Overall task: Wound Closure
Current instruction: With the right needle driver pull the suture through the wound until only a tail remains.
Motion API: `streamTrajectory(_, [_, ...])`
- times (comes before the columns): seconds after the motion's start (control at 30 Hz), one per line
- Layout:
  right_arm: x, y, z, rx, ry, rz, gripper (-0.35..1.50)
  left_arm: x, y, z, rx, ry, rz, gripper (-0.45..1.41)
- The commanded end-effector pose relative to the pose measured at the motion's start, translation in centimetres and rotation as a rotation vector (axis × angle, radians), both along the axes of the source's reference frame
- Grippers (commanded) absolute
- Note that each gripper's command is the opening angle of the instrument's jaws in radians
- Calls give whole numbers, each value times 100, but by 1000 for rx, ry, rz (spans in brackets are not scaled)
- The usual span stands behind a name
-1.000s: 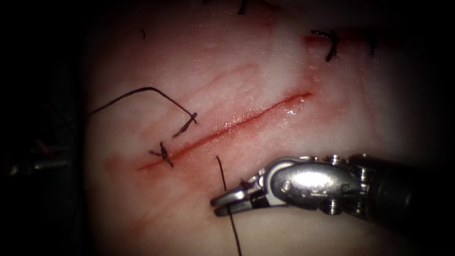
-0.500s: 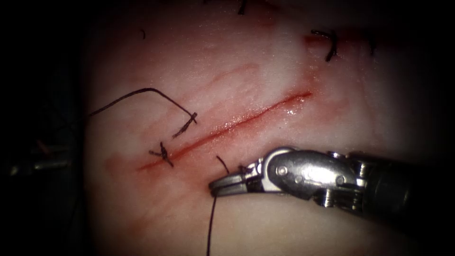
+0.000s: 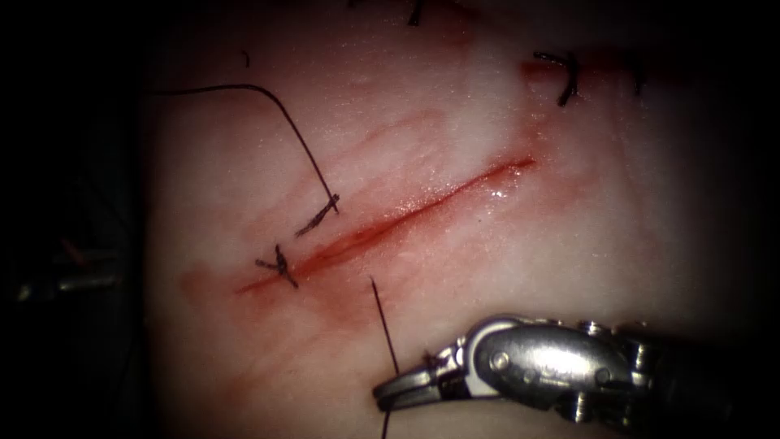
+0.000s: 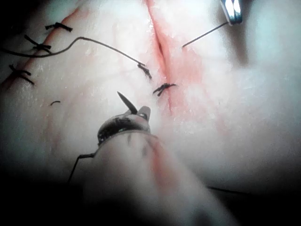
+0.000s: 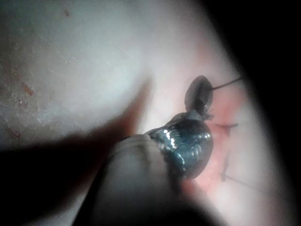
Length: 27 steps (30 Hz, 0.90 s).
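Note:
The cut (image 3: 406,213) runs slantwise across the tissue (image 3: 455,106), with one knotted stitch (image 3: 280,265) near its lower left end. My right tool (image 3: 396,390) lies low on the right of the cut, shut on the thread (image 3: 383,321), which rises taut out of the tissue. The same tool (image 4: 233,10) and thread (image 4: 204,35) show in the left wrist view, and its tip (image 5: 198,94) in the right wrist view. Left of the cut, thread (image 3: 284,122) leaves the tissue and arcs away left. A dark pointed sliver (image 4: 125,100) sits at my left tool's tip (image 4: 137,113); I cannot tell if it is the needle.
Red fluid stains the tissue around the cut's lower end (image 3: 325,301). An older line with dark stitches (image 3: 565,75) lies at the back right. More knotted stitches (image 4: 40,46) show in the left wrist view. A dim metal piece (image 3: 61,284) sits in the dark at the left.
My right tool has moved down and to the right with the thread, drawing it straight. The thread loop left of the cut has swung upward.

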<state>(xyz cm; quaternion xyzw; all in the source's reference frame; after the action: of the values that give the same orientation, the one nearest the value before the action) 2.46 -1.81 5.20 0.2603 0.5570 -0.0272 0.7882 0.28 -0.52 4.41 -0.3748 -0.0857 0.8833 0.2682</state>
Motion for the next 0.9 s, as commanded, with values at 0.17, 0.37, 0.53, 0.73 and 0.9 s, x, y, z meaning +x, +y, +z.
streamTrajectory(0.17, [2, -32, -10, 25, -3, -55, -35, -5, 4, 5, -3, -1, 0, -35])
streamTrajectory(0.37, [7, -36, -24, 54, 13, -144, -35, -5, 4, 5, -3, -1, 0, -35])
streamTrajectory(0.53, [12, -55, -30, 79, 23, -220, -35, -5, 4, 5, -3, -2, 0, -35])
streamTrajectory(0.73, [16, -73, -42, 117, 29, -309, -35, -5, 4, 5, -3, -2, 0, -35])
streamTrajectory(0.9, [14, -87, -51, 152, 20, -362, -35, -7, 4, 5, -2, 1, 0, -35])
